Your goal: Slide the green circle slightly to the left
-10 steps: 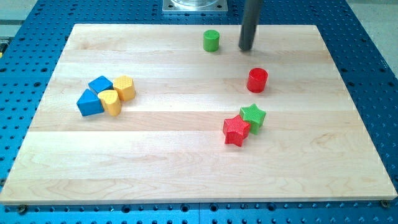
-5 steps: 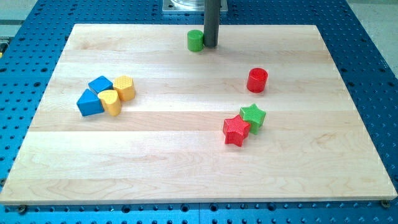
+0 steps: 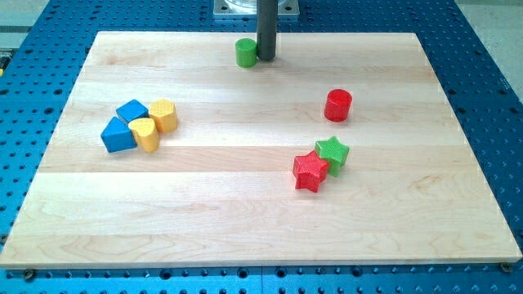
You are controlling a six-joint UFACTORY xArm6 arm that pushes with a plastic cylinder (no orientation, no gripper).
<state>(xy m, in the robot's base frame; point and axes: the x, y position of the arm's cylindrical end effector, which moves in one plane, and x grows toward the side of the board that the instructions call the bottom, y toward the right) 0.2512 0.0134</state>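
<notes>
Green circle [image 3: 246, 52] sits near the board's top edge, touching our tip [image 3: 265, 57] on the tip's left side; we carry no gripper, so pushing leftward suffices.

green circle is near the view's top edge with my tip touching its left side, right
Not quite. In the camera view my tip sits against the right side of the green circle, not its left. The circle is indeed near the view's top edge of the board.

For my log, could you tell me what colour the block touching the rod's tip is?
Green: the green circle beside my tip, in the camera view.
</notes>
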